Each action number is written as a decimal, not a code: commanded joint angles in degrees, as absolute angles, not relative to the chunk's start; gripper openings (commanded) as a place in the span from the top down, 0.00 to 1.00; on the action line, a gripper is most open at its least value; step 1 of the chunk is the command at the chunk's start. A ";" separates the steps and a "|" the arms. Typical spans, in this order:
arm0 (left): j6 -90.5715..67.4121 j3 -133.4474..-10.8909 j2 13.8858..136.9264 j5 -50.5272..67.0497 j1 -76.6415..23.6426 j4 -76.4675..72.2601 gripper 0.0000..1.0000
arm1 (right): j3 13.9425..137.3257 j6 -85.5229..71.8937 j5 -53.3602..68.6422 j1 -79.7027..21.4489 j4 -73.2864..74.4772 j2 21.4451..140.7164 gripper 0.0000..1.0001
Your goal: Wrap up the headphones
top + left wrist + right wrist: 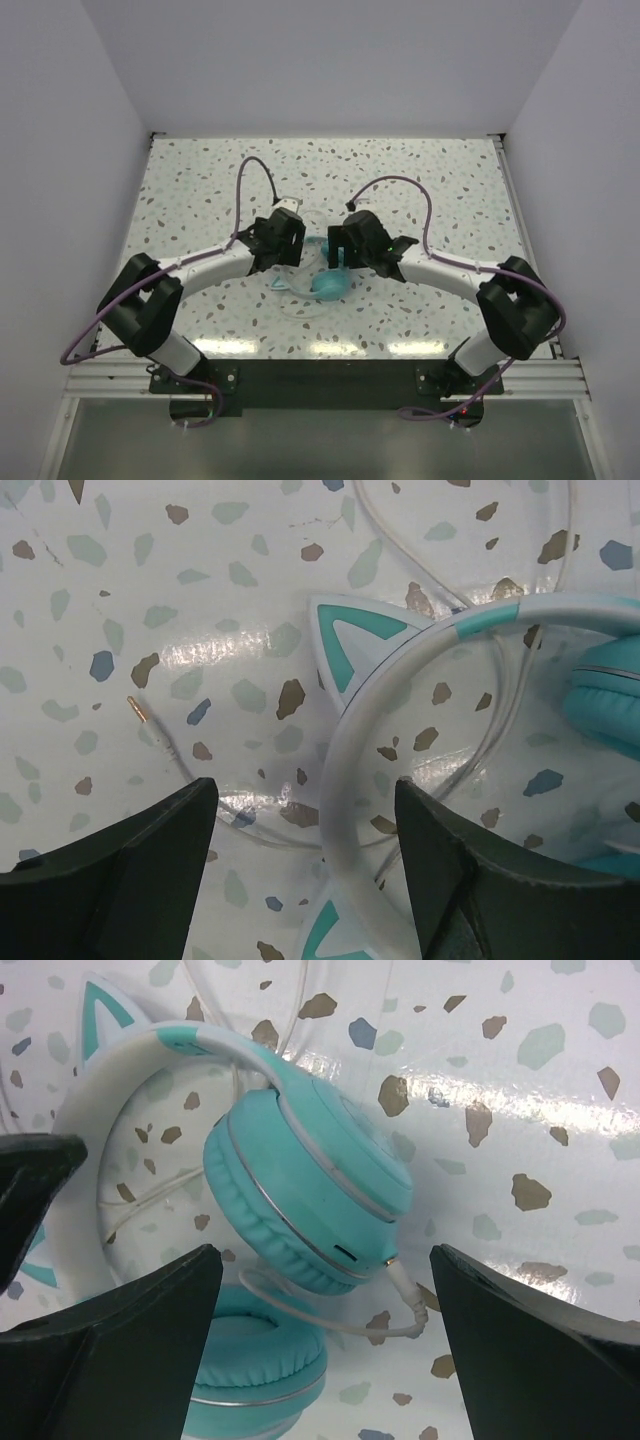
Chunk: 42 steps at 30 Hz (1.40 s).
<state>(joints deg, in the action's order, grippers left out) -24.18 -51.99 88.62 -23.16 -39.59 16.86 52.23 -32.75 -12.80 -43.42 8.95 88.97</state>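
Teal round-cup headphones (328,287) with pale cat-ear band lie on speckled white table (200,190), near its middle | thin pale cable (185,765) loose beside them | left gripper (303,785) wide open, empty | right gripper (325,1250) wide open over a cup (300,1180), empty | tip: pinch cable near gold plug (137,709), wind it snugly

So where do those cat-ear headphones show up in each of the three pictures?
Top external: headphones near the centre, small.
Left wrist: right half, mostly headband.
Right wrist: left half to centre, bare table on the right.
Shared landmark: teal ear cup, in all three.
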 commanded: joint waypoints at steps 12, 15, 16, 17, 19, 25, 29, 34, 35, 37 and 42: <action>-18.72 -52.83 99.14 -9.67 -36.30 9.67 0.46 | 48.16 -28.21 -9.40 -43.07 9.32 78.14 0.10; -19.07 -52.12 99.67 -9.14 -36.30 9.32 0.56 | 47.81 -27.60 -9.84 -43.07 9.23 77.26 0.10; -19.25 -52.21 100.19 -8.97 -36.30 9.14 0.70 | 47.81 -27.25 -9.84 -43.07 9.23 77.17 0.10; -19.60 -52.21 100.46 -8.96 -36.39 9.49 0.77 | 47.99 -27.16 -9.84 -43.07 9.40 77.08 0.10; -20.65 -52.21 100.29 -10.54 -36.91 10.19 1.00 | 48.43 -26.55 -10.02 -42.80 10.10 76.38 0.09; -23.73 -54.92 89.93 -18.45 -37.18 14.31 1.00 | 50.36 -25.31 -10.55 -42.45 12.65 71.11 0.08; -23.38 -59.14 82.90 -21.96 -37.18 18.89 1.00 | 52.11 -24.87 -14.05 -42.19 15.55 66.37 0.05; -22.59 -63.89 77.62 -23.47 -37.18 23.55 1.00 | 53.79 -24.52 -17.22 -41.66 18.37 60.92 0.04; -22.59 -64.42 75.95 -23.73 -37.18 23.99 1.00 | 53.88 -24.61 -17.57 -41.57 18.54 60.13 0.04; -22.94 -66.43 74.63 -24.60 -37.18 25.83 1.00 | 53.79 -24.70 -19.33 -41.40 18.55 57.24 0.04; -24.69 -71.00 70.84 -27.15 -37.09 29.61 1.00 | 51.42 -22.86 -22.41 -40.69 13.64 49.06 0.02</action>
<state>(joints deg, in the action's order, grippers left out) -21.98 -65.30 74.41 -24.23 -37.26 27.70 51.59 -25.30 -18.04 -41.36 17.58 55.42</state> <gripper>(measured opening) 0.106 0.980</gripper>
